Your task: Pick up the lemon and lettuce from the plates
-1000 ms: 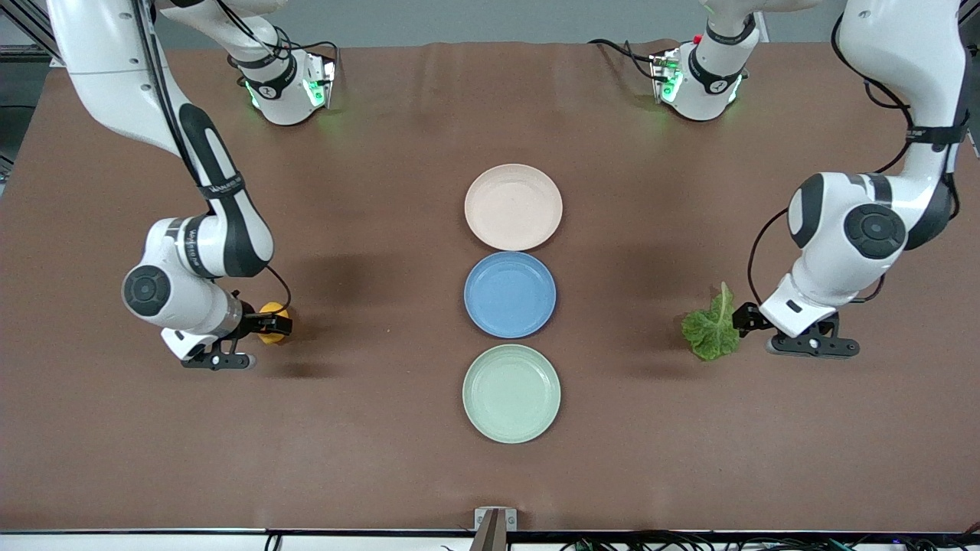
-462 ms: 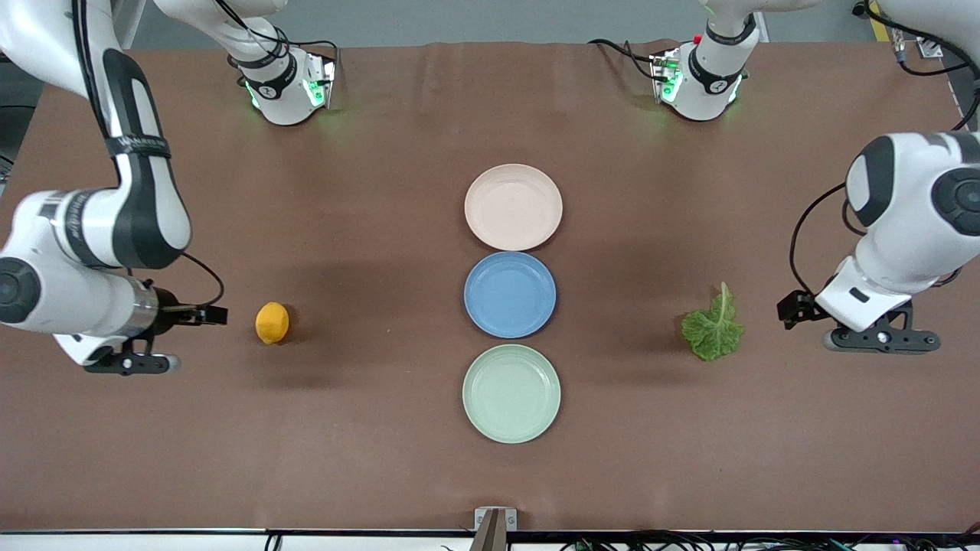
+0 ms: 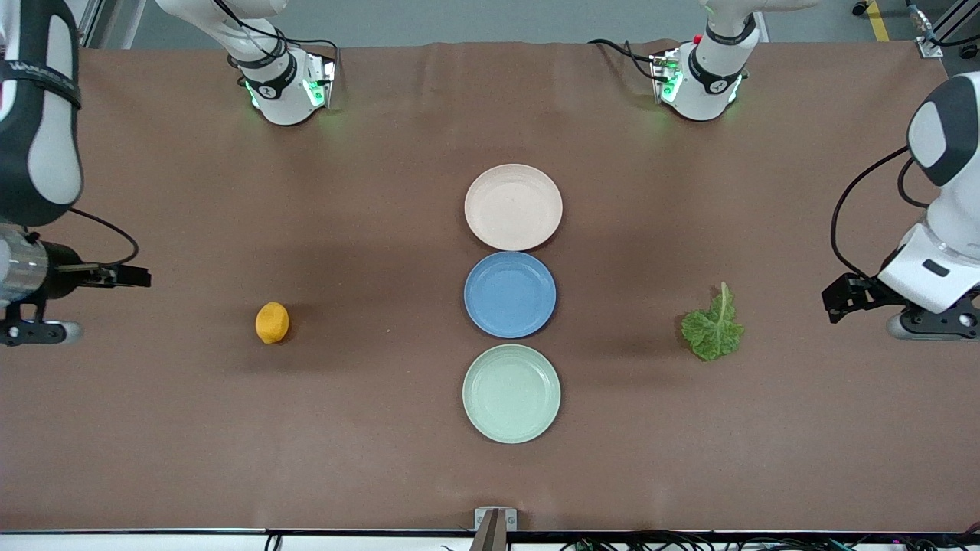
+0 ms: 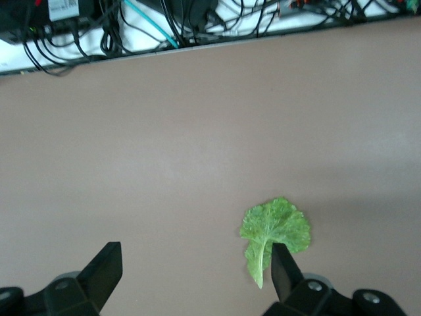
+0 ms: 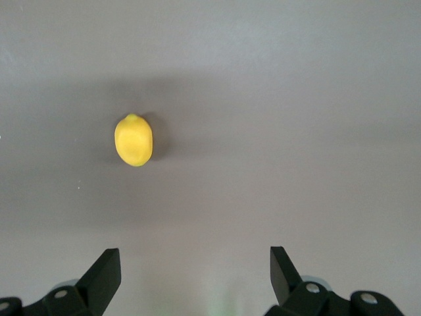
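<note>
The lemon (image 3: 272, 322) lies on the bare table toward the right arm's end; it also shows in the right wrist view (image 5: 133, 139). The lettuce (image 3: 713, 327) lies on the bare table toward the left arm's end, and shows in the left wrist view (image 4: 273, 234). The beige-pink plate (image 3: 513, 207) and the mint green plate (image 3: 511, 393) hold nothing. My right gripper (image 3: 132, 276) is open and empty, up over the table's end, apart from the lemon. My left gripper (image 3: 836, 298) is open and empty, up beside the lettuce.
A blue plate (image 3: 510, 295) sits between the two pale plates, holding nothing. The arm bases (image 3: 285, 83) stand along the table's edge farthest from the front camera. Cables (image 4: 131, 26) hang past the table edge in the left wrist view.
Both grippers rose, the right from the lemon and the left from the lettuce, and drew away toward their own table ends. The lemon and lettuce stay where they were set.
</note>
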